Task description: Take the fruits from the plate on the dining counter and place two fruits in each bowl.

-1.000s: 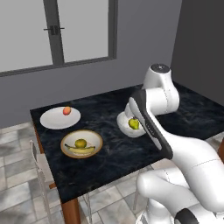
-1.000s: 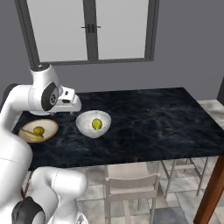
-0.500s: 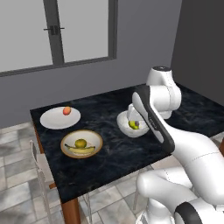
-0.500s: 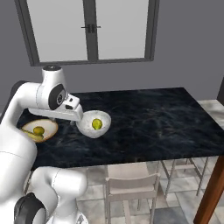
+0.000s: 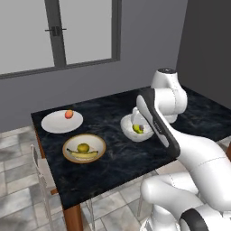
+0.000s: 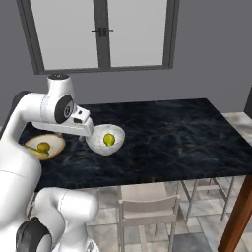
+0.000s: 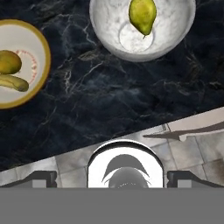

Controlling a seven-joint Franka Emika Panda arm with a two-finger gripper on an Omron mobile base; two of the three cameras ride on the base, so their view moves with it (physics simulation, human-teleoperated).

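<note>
Resting alone on the flat white plate [image 5: 54,125] at the tabletop's far left, the small red-orange round fruit [image 5: 68,114] looks light, firm and roll-prone; the open, empty claw [image 6: 81,139] should pinch its middle.

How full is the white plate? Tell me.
Nearly empty: the white plate carries one red-orange fruit; the other three fruits are in the bowls.

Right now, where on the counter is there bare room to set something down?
The dining counter is bare marble from the white bowl out to its far end. A narrower free strip lies between the tan-rimmed bowl and the white bowl. It's crowded near the plate, with the red-orange fruit on it.
</note>
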